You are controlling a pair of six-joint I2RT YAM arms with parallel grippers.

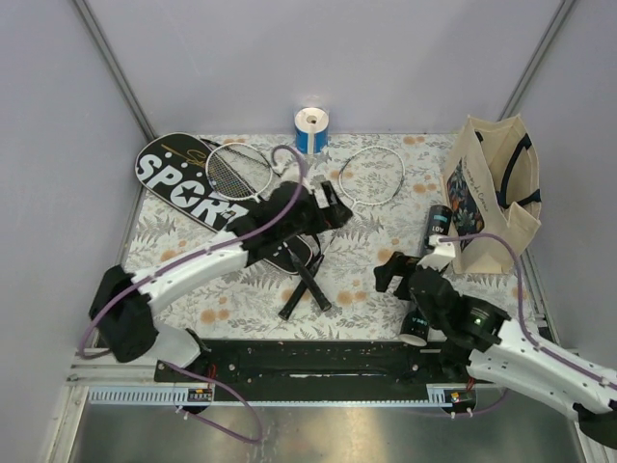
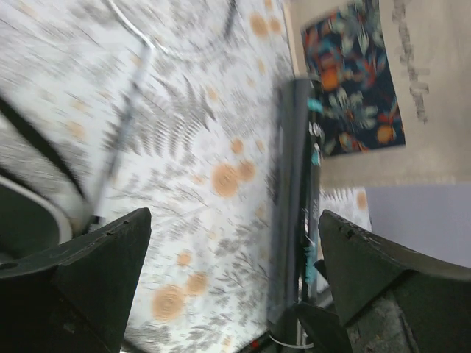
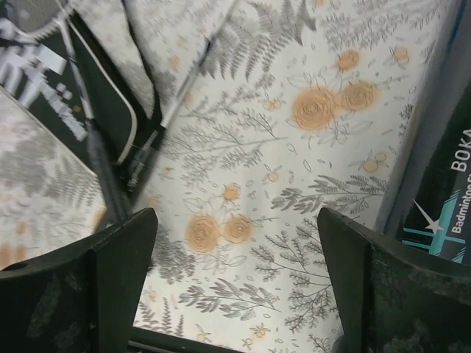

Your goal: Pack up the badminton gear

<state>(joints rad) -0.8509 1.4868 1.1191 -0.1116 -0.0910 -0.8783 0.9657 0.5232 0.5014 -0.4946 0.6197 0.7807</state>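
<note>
**Desk:** What sits nearest the lens?

**Photographer:** At lower right of the overhead view, the right gripper (image 1: 388, 273) hangs over the floral tablecloth (image 1: 362, 260), jaws spread wide and holding nothing. The black tube (image 1: 439, 224) lies just to its right and runs up the frame toward the tote bag (image 1: 496, 193). The arm hides the tube's middle stretch. On that wrist's own camera the tube hugs the right edge, outside the right finger (image 3: 383, 287).

**Desk:** And centre frame?

**Photographer:** The black handles (image 1: 304, 285) of the two rackets cross in an X left of that gripper, apart from it. Above them the left gripper (image 1: 339, 207) hovers mid-frame, jaws likewise wide and empty. The right racket (image 1: 371, 176) has its white hoop just up and right of those fingers. They do not touch its shaft. From the left wrist camera the tube runs top to bottom on the cloth beyond the jaws, nearer the right finger (image 2: 383, 287).

**Desk:** The back of the table?

**Photographer:** At upper left, the left racket (image 1: 238, 171) rests its head on the SPORT cover (image 1: 178, 181). The blue-and-white roll (image 1: 310, 130) stands at top centre by the wall.
</note>
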